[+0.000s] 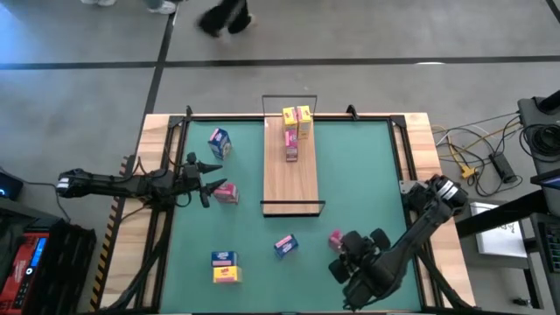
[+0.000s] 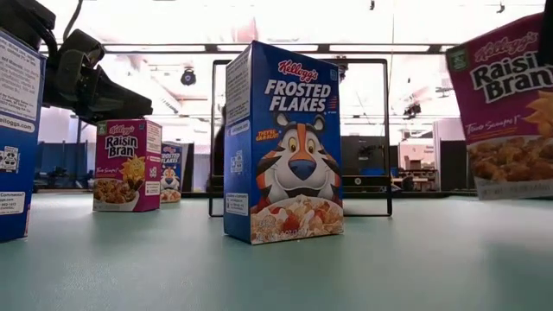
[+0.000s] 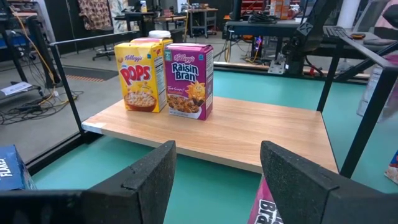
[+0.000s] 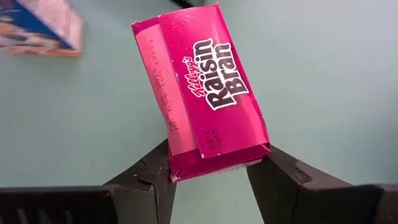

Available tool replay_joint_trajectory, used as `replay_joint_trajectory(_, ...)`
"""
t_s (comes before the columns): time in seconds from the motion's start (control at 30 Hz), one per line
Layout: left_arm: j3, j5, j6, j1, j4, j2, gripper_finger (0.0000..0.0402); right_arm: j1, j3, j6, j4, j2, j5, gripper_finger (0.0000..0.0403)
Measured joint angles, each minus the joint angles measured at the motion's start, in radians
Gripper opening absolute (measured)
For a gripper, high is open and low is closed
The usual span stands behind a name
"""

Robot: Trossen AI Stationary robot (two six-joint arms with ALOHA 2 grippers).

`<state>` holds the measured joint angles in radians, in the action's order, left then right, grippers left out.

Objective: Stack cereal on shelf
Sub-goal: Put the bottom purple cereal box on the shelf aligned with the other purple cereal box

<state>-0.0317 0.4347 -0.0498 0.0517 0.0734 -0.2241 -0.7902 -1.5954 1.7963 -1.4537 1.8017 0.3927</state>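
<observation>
Green table (image 1: pixel 350 175) holds the wooden shelf (image 1: pixel 290 179) in its middle, and the right gripper (image 4: pixel 211 177) pinches a pink Raisin Bran box (image 4: pixel 202 121) near the front, so next it must carry it over.

On the shelf (image 1: pixel 290 175) far end stand my boxes (image 1: pixel 296 127); left of it two boxes (image 1: pixel 220 166), near of it others (image 1: pixel 262 254).
</observation>
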Motion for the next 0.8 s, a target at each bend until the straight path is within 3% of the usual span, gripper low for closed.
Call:
replay_joint_trajectory(0.33,0.000,0.000,0.000,0.000,0.000,0.000,0.0218,-0.006,0.160,0.124,-0.042,-0.103,-0.001,0.0159)
replay_joint_trajectory(0.57,0.000,0.000,0.000,0.000,-0.001,-0.001,0.0218,-0.002,0.351,0.230,0.018,-0.298,-0.008,0.0159)
replay_joint_trajectory(0.8,0.000,0.000,0.000,0.000,0.000,-0.001,0.0218,0.076,0.522,0.323,0.021,-0.494,0.027,0.0159)
